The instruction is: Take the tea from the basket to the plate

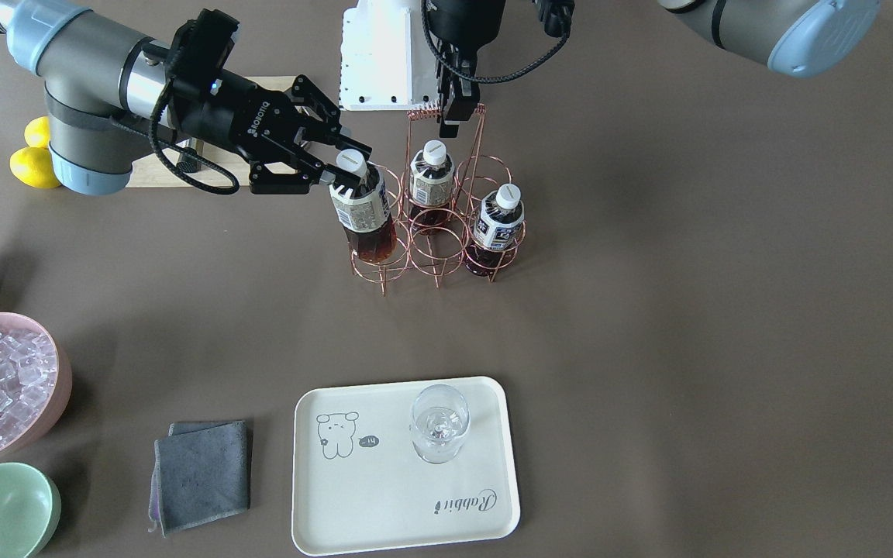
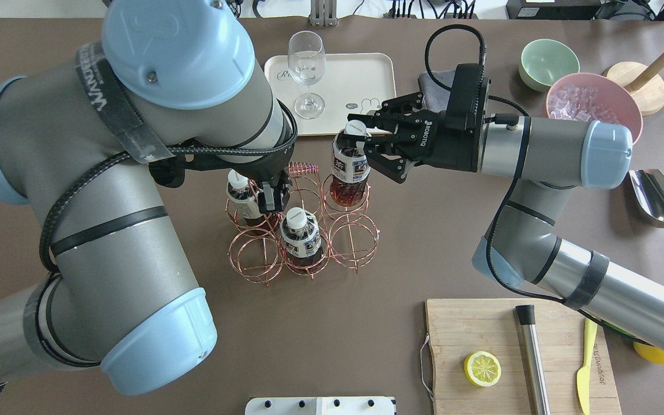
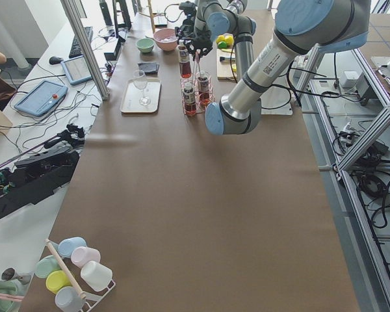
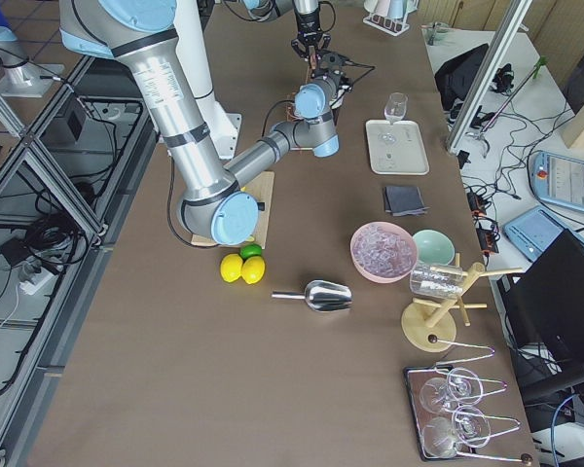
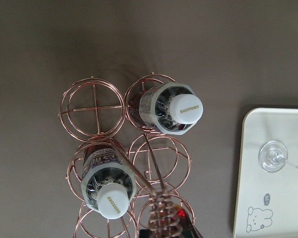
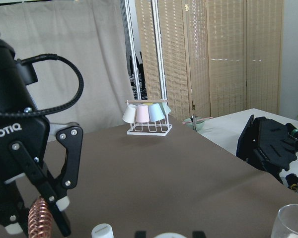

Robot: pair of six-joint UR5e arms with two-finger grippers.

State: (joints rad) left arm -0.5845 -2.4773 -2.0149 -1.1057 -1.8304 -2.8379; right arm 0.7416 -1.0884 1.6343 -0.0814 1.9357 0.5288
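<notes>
Copper basket [image 1: 435, 232], tea [image 1: 361, 213] tilted in right claw [image 1: 347, 167], glass [image 1: 439, 424] on plate [image 1: 384, 504]

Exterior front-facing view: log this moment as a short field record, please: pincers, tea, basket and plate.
right pincer: shut on the tea bottle near its cap
tea bottle: tilted, base lifted out above a corner cell of the basket
left pincer: shut on the basket's coiled handle
other bottles: two, standing in cells
cream tray: holds only a wine glass; no tea on it
</notes>
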